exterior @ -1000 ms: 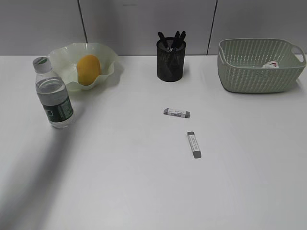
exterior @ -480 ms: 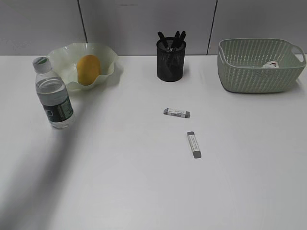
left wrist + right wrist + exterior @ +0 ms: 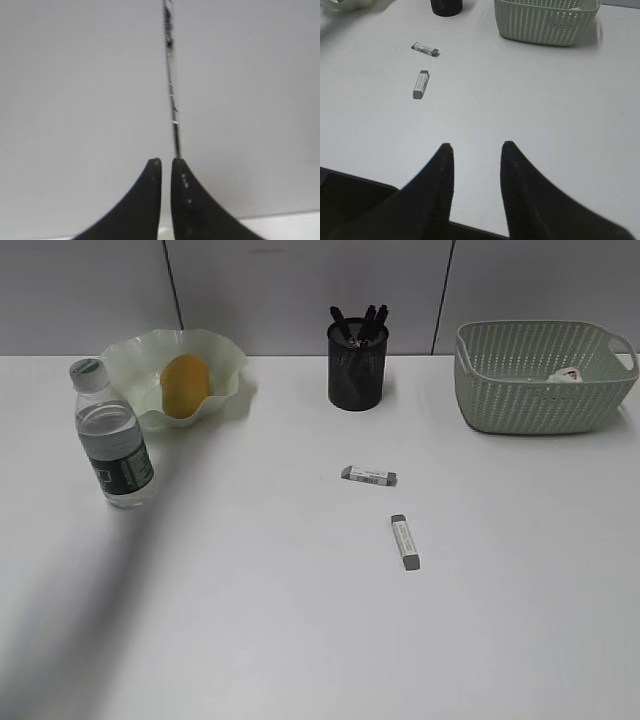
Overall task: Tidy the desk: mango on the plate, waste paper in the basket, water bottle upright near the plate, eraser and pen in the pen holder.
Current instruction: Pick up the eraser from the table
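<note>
Erasers point(image 3: 369, 475) point(image 3: 405, 542) lie mid-frame on the bench point(image 3: 300, 640): light, firm, low; pinch across the narrow sides. Right claw point(image 3: 476, 150) parted, empty; left claw point(image 3: 166, 162) nearly closed, holding nothing.

A: What are the surfaces like?
B: Smooth matt white counter point(image 3: 250, 620); clear glossy plastic water bottle point(image 3: 112, 435); black wire-mesh pen holder point(image 3: 357, 364).
A: And the basket point(image 3: 540, 380)?
B: Perforated matt green plastic.

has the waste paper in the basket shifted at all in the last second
Barely, if at all. The waste paper sits in the same far-right part of the basket, just inside its right rim; any change is too slight to give a direction.
</note>
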You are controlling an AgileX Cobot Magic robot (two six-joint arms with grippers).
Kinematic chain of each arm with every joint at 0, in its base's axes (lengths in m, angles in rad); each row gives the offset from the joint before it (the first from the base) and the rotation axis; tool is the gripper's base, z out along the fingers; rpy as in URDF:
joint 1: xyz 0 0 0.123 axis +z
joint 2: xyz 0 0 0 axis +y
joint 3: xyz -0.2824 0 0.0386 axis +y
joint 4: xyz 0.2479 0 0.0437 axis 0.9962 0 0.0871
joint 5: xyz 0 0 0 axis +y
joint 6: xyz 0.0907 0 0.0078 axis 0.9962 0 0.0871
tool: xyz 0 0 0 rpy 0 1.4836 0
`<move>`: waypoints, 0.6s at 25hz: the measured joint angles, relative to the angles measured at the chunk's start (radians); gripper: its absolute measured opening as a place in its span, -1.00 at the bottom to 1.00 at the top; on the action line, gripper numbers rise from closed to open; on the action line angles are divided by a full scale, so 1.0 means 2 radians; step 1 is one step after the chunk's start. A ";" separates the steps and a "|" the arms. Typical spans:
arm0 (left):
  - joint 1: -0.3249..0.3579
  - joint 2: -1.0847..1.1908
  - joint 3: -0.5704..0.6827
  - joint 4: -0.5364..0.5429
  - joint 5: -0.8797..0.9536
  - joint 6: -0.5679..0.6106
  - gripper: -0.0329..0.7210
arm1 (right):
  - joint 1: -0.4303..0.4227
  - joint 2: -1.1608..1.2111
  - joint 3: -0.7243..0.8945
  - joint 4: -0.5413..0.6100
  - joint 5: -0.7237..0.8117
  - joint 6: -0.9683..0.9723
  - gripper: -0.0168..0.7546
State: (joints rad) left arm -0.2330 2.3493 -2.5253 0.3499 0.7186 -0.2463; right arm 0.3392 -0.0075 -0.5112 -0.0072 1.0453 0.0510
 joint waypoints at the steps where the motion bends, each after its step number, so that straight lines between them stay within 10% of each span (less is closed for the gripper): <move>1: -0.001 -0.008 0.002 -0.037 0.015 0.024 -0.79 | 0.000 0.000 0.000 0.000 0.000 0.000 -0.26; 9: -0.017 -0.101 0.036 -0.106 0.138 0.108 -0.20 | 0.000 0.000 0.000 0.000 0.000 0.000 -0.26; 15: -0.020 -0.224 0.215 -0.105 0.167 0.117 -0.07 | 0.000 0.000 0.000 0.000 0.000 0.000 -0.26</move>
State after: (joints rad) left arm -0.2728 1.9023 -2.0949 0.1407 1.0522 -0.0116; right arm 0.3392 -0.0075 -0.5112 -0.0072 1.0453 0.0510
